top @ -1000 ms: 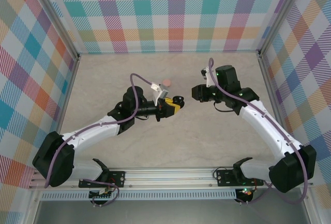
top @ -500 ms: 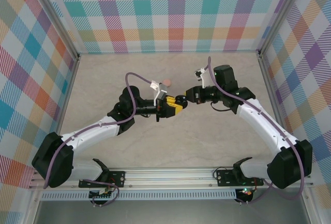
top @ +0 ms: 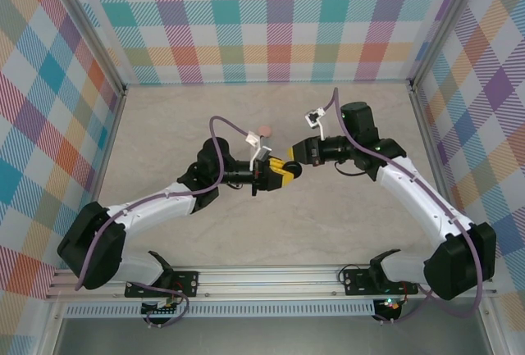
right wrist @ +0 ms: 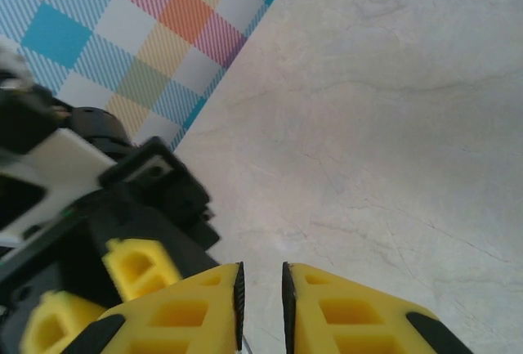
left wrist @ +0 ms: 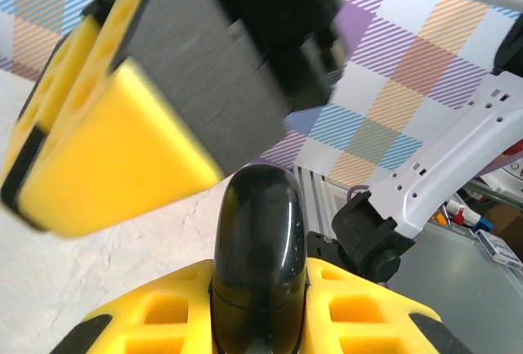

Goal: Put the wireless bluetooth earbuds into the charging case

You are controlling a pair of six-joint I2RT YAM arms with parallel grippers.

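Note:
My left gripper hangs over the middle of the table, shut on a glossy black charging case. In the left wrist view the case stands edge-on with its seam closed, between the yellow fingers. My right gripper has its tips right at the case, and one of its yellow fingers looms blurred above the case. In the right wrist view its jaws stand almost together with a narrow slit. A thin pale sliver sits low in the slit; I cannot tell what it is. The earbuds are out of view.
A small round pink thing lies on the marble tabletop just behind the left gripper. Checked walls close in the back and both sides. The left gripper's body sits close on the left of the right wrist view.
The right gripper has swung left to the left gripper until their tips meet. The left gripper has shifted a little right and nearer, still holding the black case.

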